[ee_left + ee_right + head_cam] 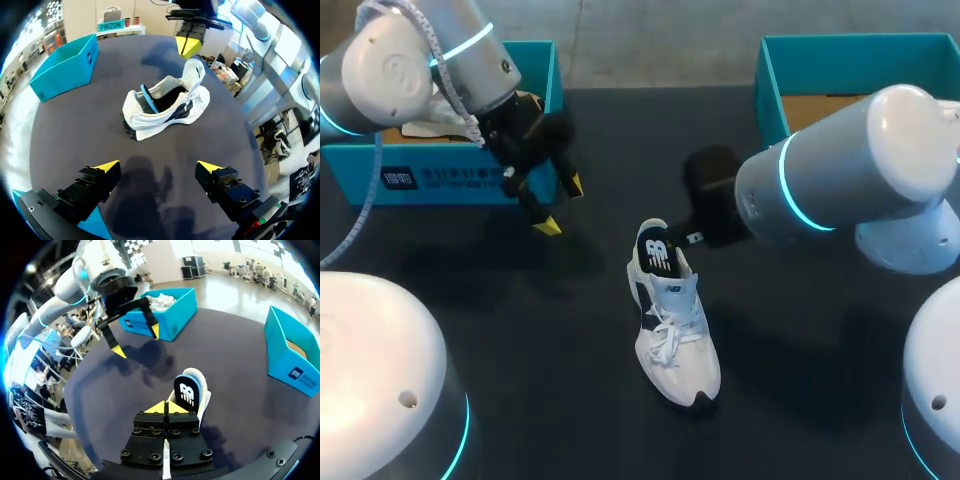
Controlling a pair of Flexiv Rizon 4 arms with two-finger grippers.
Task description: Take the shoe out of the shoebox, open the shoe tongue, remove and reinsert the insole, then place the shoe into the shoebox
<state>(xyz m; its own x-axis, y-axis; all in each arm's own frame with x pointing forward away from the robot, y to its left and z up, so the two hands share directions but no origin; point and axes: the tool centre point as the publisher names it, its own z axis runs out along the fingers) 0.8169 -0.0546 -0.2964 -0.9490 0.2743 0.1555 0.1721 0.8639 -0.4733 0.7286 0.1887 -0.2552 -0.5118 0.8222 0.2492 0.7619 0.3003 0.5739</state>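
One white sneaker point(675, 330) of mesh and smooth panels, with navy side stripes, white laces and a white logo on its raised black insole, stands mid-table on the dark matte table point(570, 400). It is outside the teal cardboard box at far left point(460, 185), which has a white printed label, and the teal cardboard box at far right point(840, 60). The left gripper point(562, 205) hangs wide open near the far-left box, while the right gripper point(165, 407) is pinched tip to tip on nothing, just beside the sneaker's heel.

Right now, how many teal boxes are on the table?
2. The left box sits at the far left, behind the left gripper; the right box sits at the far right, behind the right arm. None looks hidden.
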